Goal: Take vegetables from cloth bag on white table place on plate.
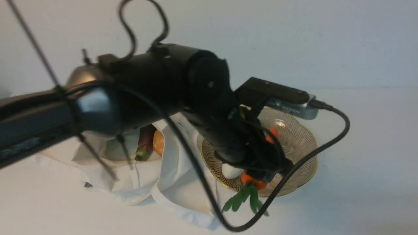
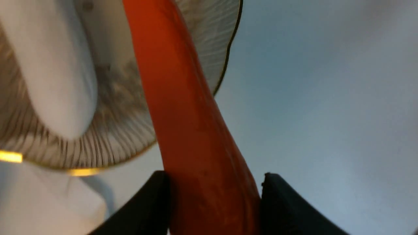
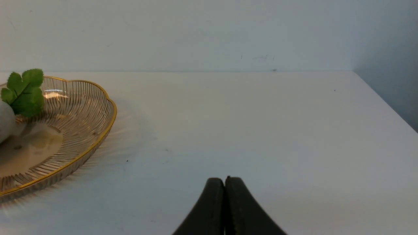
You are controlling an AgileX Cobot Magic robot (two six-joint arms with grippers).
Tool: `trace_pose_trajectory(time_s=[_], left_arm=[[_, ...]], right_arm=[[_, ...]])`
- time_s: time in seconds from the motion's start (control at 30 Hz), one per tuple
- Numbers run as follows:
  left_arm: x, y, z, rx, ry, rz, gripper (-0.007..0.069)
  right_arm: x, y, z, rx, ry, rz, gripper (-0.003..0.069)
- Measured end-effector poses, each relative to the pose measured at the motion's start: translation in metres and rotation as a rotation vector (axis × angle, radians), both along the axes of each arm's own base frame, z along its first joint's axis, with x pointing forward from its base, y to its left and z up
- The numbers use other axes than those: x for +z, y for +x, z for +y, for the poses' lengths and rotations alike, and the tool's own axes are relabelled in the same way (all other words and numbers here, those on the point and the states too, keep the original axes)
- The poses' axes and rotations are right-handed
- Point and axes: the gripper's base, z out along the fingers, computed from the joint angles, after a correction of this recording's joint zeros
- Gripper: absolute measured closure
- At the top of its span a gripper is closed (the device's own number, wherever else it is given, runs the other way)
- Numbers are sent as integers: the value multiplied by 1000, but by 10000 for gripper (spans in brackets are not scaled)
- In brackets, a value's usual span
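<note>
My left gripper (image 1: 261, 163) is shut on the orange carrot (image 1: 249, 179) and holds it over the near edge of the plate (image 1: 303, 137). The carrot's green leaves (image 1: 243, 197) hang past the rim. In the left wrist view the carrot (image 2: 189, 124) sits between the two black fingers (image 2: 153, 205), above the plate (image 2: 114, 143). The cloth bag (image 1: 143, 182) lies left of the plate on the white table (image 1: 359, 163). A dark purple-brown long vegetable (image 1: 145, 143) and a tan round one (image 1: 159, 142) lie in it. I cannot make out the green vegetable. My right gripper (image 3: 224, 180) is shut and empty, low over the table.
A white radish (image 1: 230, 171) lies on the plate; its body (image 2: 58, 75) and green leaves (image 3: 24, 89) show in the wrist views. My left arm and its cables hide much of the bag. The table's right edge (image 3: 385, 101) and back wall are close.
</note>
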Motion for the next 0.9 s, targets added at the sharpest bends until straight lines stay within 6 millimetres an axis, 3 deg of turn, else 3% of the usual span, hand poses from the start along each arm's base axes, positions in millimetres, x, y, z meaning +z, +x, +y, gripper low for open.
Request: trace_pose_trajectory(time_s=[0.17, 0.37, 0.5, 0.6, 0.67, 0.8, 0.9], left_arm=[[-32, 39, -33, -15, 54, -45, 302], [-49, 65, -47, 38, 98, -102, 277], [-57, 75, -51, 86, 123, -124, 171], [-57, 78, -47, 120, 168, -134, 34], [-53, 77, -44, 121, 198, -126, 22], [-29, 74, -30, 120, 306, -166, 110], [28, 70, -4, 180, 398, -323, 399]], right_arm=[[0, 0, 0, 0, 0, 0, 669], [0, 0, 0, 0, 0, 0, 669], [0, 0, 0, 0, 0, 0, 669], [0, 0, 0, 0, 0, 0, 669], [0, 0, 0, 0, 0, 0, 669], [0, 0, 0, 0, 0, 0, 669], [0, 0, 0, 0, 0, 0, 669]])
